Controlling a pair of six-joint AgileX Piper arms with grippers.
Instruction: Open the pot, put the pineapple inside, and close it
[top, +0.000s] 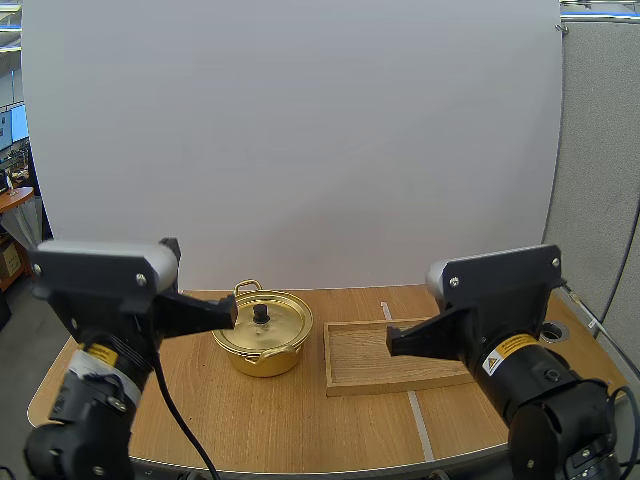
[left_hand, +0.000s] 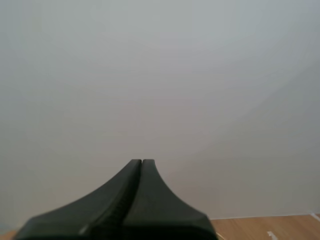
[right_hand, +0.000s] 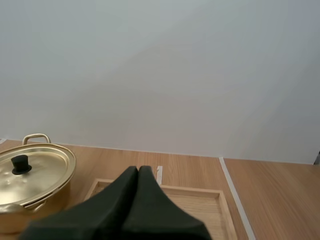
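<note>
My left gripper (left_hand: 141, 161) and right gripper (right_hand: 138, 168) are both closed on nothing, fingers pressed together. The shiny golden metal pot (top: 262, 340) sits lidded beside the shallow wooden tray (top: 360, 362).

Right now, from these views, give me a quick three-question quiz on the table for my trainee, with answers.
1. True or false: the lid sits on the pot.
2. The tray lies: A) on the pot's left-arm side, B) on its right-arm side, C) behind it.
3. Fill in: the left gripper and the right gripper are both ____.
Key: 1 true; 2 B; 3 shut.
</note>
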